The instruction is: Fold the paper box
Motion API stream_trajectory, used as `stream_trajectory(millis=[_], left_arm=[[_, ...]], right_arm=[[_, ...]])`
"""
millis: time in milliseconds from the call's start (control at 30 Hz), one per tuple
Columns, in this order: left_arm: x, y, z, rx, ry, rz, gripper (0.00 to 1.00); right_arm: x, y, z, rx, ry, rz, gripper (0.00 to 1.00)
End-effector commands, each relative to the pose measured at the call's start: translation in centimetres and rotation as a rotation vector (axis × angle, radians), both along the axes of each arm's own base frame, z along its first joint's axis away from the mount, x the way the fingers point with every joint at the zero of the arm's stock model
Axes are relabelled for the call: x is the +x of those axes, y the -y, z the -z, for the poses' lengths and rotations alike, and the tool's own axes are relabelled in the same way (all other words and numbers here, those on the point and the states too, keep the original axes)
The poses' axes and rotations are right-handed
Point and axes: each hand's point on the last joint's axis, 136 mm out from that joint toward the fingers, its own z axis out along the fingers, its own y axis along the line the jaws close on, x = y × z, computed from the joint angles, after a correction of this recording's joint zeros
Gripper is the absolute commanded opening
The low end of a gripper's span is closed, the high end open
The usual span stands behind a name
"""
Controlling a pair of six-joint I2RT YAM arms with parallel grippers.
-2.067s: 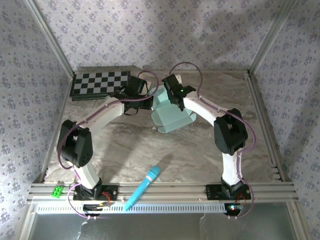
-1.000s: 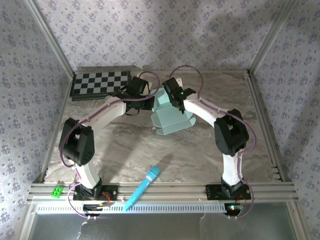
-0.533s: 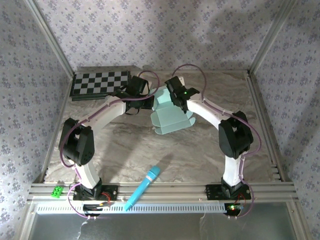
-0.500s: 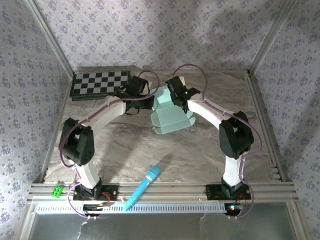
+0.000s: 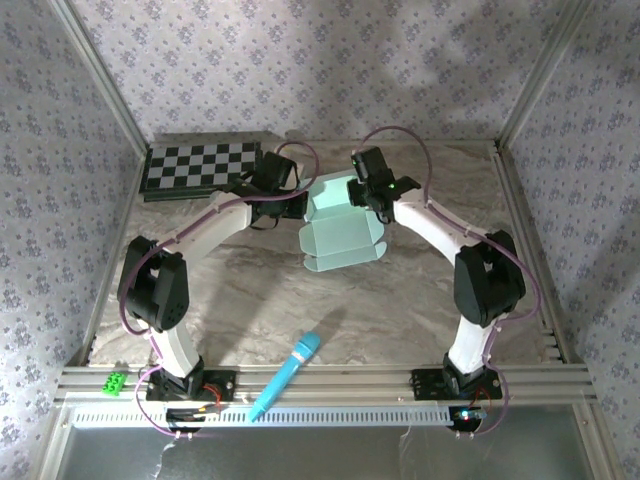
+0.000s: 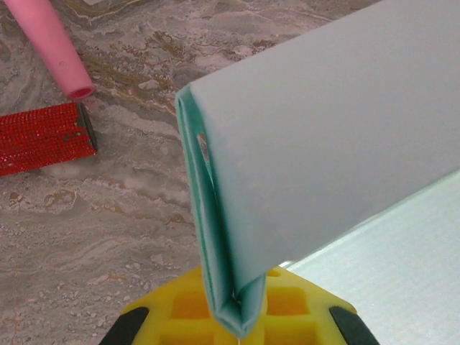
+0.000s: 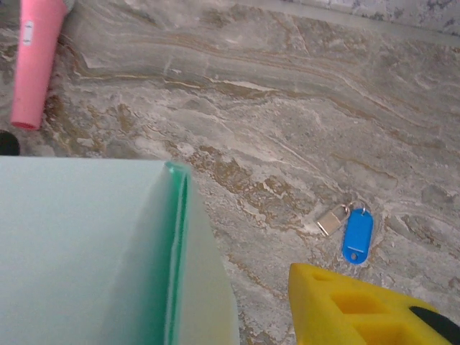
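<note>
Marble table [image 5: 250, 290], paper box [image 5: 340, 225] mid-fold
Left gripper [image 6: 237, 322] pinches its creased edge; right gripper [image 5: 358, 193] stands parted, astride the card's edge; next it likely must catch a loose flap

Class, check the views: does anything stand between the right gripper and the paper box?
Nothing visible does. The right gripper sits at the box's far right edge, with the card hiding one of its fingers. The left gripper pinches the box's folded edge.

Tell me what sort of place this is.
Probably a lab robot test cell: a left arm and right arm bolted to an aluminium frame rail, a checkerboard at the back left, and wallpapered panels boxing in the table.
</note>
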Motion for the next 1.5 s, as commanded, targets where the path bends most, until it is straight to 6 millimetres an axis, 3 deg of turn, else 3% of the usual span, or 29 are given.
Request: stream_trajectory(millis=[0, 567, 867, 1300, 1467], left_arm=[[-0.2, -0.3, -1.7, 0.005, 0.01, -0.003, 0.0], [-0.2, -0.9, -0.5, 0.043, -0.031, -0.033, 0.0], [-0.3, -0.8, -0.3, 0.039, -0.049, -0.037, 0.0], [-0.7, 0.0, -1.2, -0.008, -0.063, -0.022, 0.0], [-0.7, 0.0, -1.1, -0.007, -0.065, -0.024, 0.0]], right_arm=[[0.4, 0.1, -2.6, 0.031, 0.077, -0.01, 0.45], [0.0, -0.6, -3.6, 0.048, 0.125, -0.086, 0.42], [0.2, 0.1, -2.3, -0.049, 0.113, -0.059, 0.15], [0.7, 4.3, -0.6, -0.469, 0.156, 0.308, 0.07], [1.0, 5.3, -0.3, -0.528, 0.153, 0.391, 0.06]])
